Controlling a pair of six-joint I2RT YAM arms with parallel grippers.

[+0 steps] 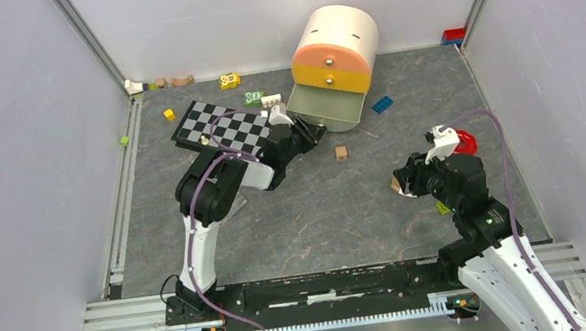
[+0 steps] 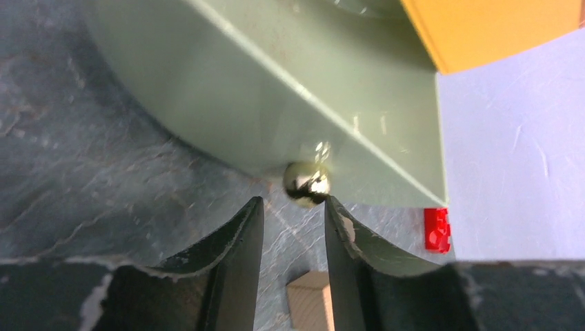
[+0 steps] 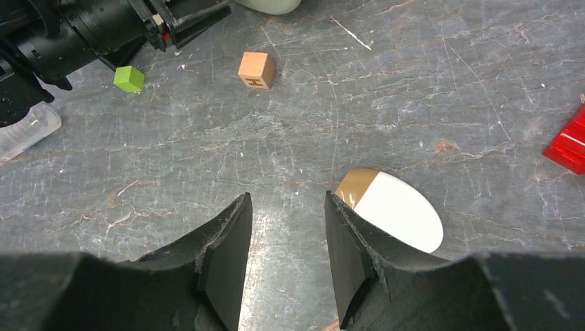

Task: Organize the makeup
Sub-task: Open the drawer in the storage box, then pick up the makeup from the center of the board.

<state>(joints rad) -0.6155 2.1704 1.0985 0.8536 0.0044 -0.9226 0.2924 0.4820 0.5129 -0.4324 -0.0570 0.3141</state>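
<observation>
A white egg-shaped sponge (image 3: 400,209) with a tan end lies on the grey floor, right beside my right gripper's outer fingertip and outside the jaws. My right gripper (image 3: 286,200) is open and empty; in the top view it (image 1: 400,183) sits right of centre. My left gripper (image 2: 293,203) is open, its tips just below the shiny knob (image 2: 306,183) of the pulled-out green drawer (image 2: 276,89), not closed on it. The drawer belongs to a round cream, peach and orange drawer unit (image 1: 335,44). A clear tube (image 3: 26,129) lies by the left arm. Other makeup is out of view.
A black-and-grey chessboard (image 1: 220,125) lies behind the left arm. A wooden cube (image 3: 256,69), a green cube (image 3: 129,78), a blue brick (image 1: 382,104) and a red piece (image 3: 567,146) are scattered on the floor. More toy bricks (image 1: 229,81) line the back wall.
</observation>
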